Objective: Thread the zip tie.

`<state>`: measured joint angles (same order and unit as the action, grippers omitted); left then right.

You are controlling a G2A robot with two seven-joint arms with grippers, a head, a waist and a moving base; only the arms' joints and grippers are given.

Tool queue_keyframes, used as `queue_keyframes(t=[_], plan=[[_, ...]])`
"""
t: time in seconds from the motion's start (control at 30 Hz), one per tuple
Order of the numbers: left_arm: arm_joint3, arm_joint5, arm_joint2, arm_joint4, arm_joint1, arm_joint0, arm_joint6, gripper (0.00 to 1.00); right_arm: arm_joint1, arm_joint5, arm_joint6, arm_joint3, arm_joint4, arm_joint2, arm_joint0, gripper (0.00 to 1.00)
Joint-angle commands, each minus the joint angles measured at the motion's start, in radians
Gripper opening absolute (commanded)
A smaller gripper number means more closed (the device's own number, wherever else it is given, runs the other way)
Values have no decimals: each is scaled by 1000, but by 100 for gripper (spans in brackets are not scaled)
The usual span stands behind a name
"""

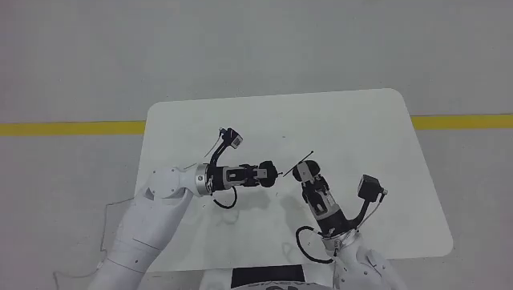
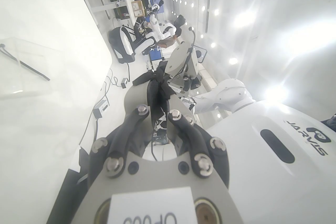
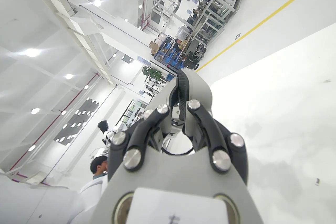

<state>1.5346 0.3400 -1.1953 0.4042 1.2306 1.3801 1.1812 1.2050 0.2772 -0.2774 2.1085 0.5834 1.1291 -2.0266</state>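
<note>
Checking tools, you find left gripper [image 1: 271, 171] closed, nothing gripped | right gripper [image 1: 302, 170] likewise closed | zip tie [image 2: 31, 68] lying on table [image 1: 361, 130] near both tips (contact unclear).

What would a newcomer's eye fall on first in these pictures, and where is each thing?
Over the middle of the white table, the left end effector and the right end effector face each other almost tip to tip, both shut. A thin black zip tie slants right by their tips. In the left wrist view it seems to lie flat on the tabletop.
</note>
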Motion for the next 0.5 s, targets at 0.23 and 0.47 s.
queue_keyframes(t=[0.23, 0.47], plan=[[0, 0, 0, 0, 0, 0, 0, 0, 5, -21, -72, -13, 110, -33, -8, 0], [0, 0, 0, 0, 0, 0, 0, 0, 8, -44, -134, -22, 198, -40, 3, 0]])
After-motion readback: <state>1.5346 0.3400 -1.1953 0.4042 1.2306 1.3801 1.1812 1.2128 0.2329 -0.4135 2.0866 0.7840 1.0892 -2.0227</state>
